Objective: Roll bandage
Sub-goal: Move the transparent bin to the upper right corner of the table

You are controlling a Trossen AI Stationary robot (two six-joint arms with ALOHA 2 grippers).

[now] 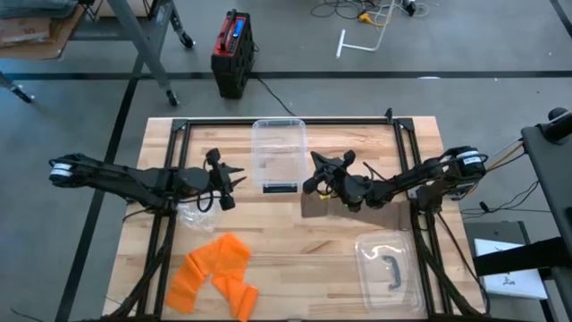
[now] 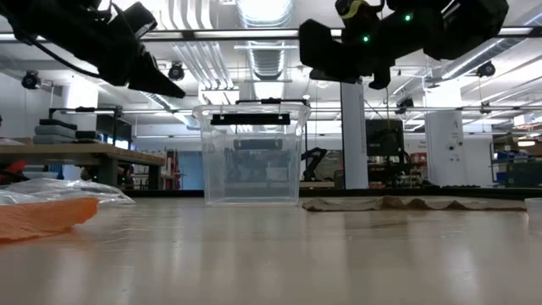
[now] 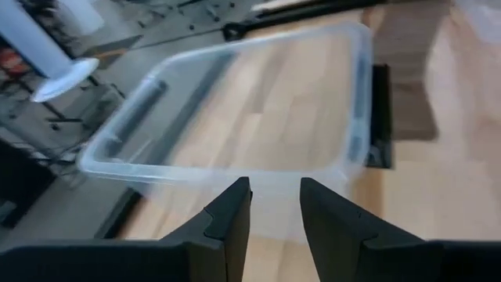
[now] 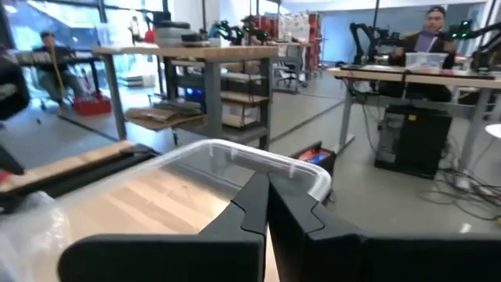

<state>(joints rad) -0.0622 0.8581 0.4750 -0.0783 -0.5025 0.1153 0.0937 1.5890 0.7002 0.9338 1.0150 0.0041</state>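
An orange bandage (image 1: 214,271) lies crumpled and unrolled on the table's near left part; in the low view its end (image 2: 38,218) rests on the wood. A flat tan strip (image 1: 315,206) lies on the table below my right gripper (image 1: 311,174). That gripper hovers shut above the table, just right of a clear plastic bin (image 1: 279,134), with nothing between its fingers (image 4: 266,200). My left gripper (image 1: 231,186) hovers left of the bin, pointing at it, a narrow gap between its fingers (image 3: 274,207) and nothing in that gap.
The clear bin (image 2: 254,152) stands at the table's far middle. Its clear lid (image 1: 389,286) lies at the near right. A crumpled clear plastic bag (image 1: 195,215) lies under my left arm, beside the orange bandage. Black frame rails (image 1: 170,224) run along the table's sides.
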